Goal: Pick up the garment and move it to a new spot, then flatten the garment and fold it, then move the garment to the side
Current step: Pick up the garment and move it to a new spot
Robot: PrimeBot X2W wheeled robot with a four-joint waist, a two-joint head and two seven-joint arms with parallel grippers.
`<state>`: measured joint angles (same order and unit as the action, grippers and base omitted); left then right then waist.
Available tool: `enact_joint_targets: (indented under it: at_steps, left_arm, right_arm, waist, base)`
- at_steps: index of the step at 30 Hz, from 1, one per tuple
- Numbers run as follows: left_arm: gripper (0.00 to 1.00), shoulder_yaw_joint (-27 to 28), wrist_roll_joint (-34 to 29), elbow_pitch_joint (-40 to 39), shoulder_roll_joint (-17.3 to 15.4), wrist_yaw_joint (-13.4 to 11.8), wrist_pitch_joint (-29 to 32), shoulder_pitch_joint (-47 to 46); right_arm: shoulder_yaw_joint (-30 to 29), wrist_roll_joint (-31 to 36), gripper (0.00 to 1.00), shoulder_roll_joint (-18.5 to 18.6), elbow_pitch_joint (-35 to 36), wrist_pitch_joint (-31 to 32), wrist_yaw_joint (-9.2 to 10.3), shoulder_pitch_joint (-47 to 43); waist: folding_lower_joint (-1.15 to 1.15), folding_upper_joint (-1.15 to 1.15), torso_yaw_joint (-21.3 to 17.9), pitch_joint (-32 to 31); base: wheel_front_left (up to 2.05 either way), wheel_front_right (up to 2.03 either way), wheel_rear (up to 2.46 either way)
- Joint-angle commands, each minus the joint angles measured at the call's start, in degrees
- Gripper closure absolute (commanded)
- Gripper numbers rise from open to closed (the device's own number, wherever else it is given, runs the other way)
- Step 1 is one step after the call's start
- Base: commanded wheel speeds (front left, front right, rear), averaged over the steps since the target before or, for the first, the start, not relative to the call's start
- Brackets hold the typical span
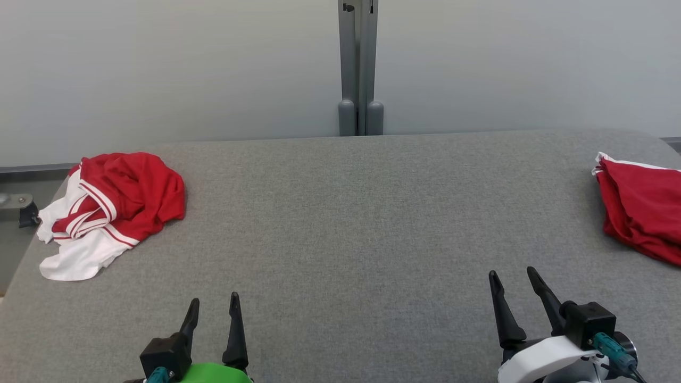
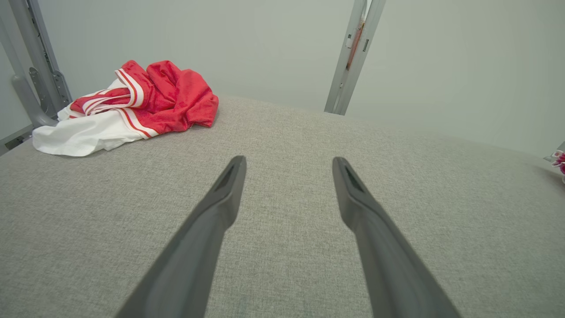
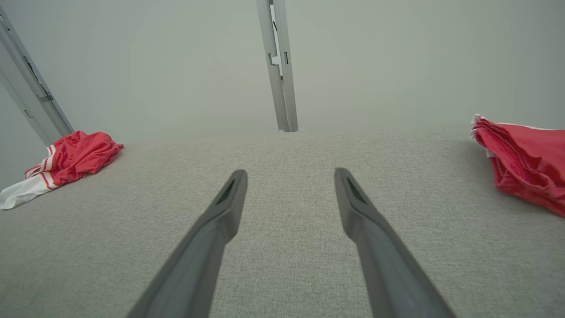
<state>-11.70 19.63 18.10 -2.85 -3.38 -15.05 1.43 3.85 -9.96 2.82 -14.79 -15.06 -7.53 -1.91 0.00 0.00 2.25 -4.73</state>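
- Currently both pincers stand wide apart and empty: the left gripper and the right gripper hover low over the near side of the grey table, fingers pointing away from the robot.
- Crumpled in a heap, the garment lies at the table's far left corner, well apart from both grippers.
- Its white part sits right at the left edge, so a sideways drag could likely pull it off the table.
- A pinch on only the top layer may let the bundle unfurl and trail during the lift.
- A second red garment rests at the right edge; reaching for that one would be the wrong pick, since it looks already folded.
- The heap's long axis runs diagonally in the head view, red bulk toward the far side, white cloth trailing to the near left.
- Which end is collar or hem I cannot tell; the folds hide it.
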Motion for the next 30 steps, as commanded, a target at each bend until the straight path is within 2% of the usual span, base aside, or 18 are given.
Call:
enact_joint_targets:
  at_steps: [1,5,16,22,30]
  left_arm:
    - [0.00,-0.2,0.3,0.0,-0.1,0.0,-0.2,0.4]
    - [0.00,-0.3,-0.1,0.2,-0.1,-0.1,-0.2,-0.5]
    - [0.00,1.2,-2.0,0.5,-0.5,0.8,-0.1,-2.1]
    - [0.00,2.5,-2.5,0.4,-0.9,1.1,-0.1,-2.1]
    - [0.00,5.7,-2.4,-2.3,-0.7,0.1,-0.1,0.4]
  right_arm:
    - [-0.2,0.2,0.00,0.1,0.2,-0.2,0.09,-0.5]
    - [-0.1,-0.3,0.00,0.1,0.9,-0.2,0.09,-0.6]
    - [1.4,-2.2,0.00,0.1,2.3,-0.2,0.09,-0.1]
    - [4.1,-3.1,0.00,0.1,2.2,-0.2,0.09,1.0]
    - [9.4,-3.6,0.00,0.2,0.8,-0.2,0.09,4.3]
  waist:
    - [0.00,0.00,0.4,0.1]
    - [0.00,0.00,2.9,0.4]
    - [0.00,0.00,18.1,1.2]
    - [0.00,0.00,24.8,1.5]
    - [0.00,0.00,26.2,3.2]
  base:
    - [0.00,0.00,0.00]
    - [0.00,0.00,0.00]
    - [0.00,0.00,0.00]
    - [0.00,0.00,0.00]
    - [0.00,0.00,0.00]
